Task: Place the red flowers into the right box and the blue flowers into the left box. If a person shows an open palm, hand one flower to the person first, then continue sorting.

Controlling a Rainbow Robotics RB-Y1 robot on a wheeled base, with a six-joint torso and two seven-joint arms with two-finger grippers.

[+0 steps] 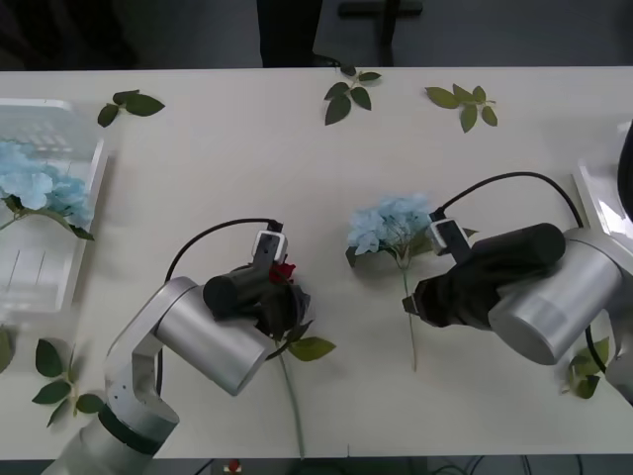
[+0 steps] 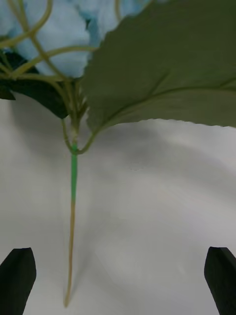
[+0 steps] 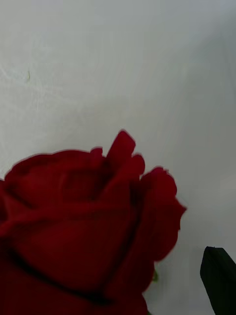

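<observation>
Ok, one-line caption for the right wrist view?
Right gripper, open, above a blue hydrangea's stem on the white table.

Both arms are fat silver-grey cylinders ending in black wrists, each with a small white camera block and a looping black cable; fingers [image 2: 17,275] are black.

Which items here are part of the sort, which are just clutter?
Job:
- red rose under the left hand
- blue hydrangea on the table, right hand open at its stem
- blue hydrangea in the left box
- right box

Clutter:
- loose leaf sprigs
</observation>
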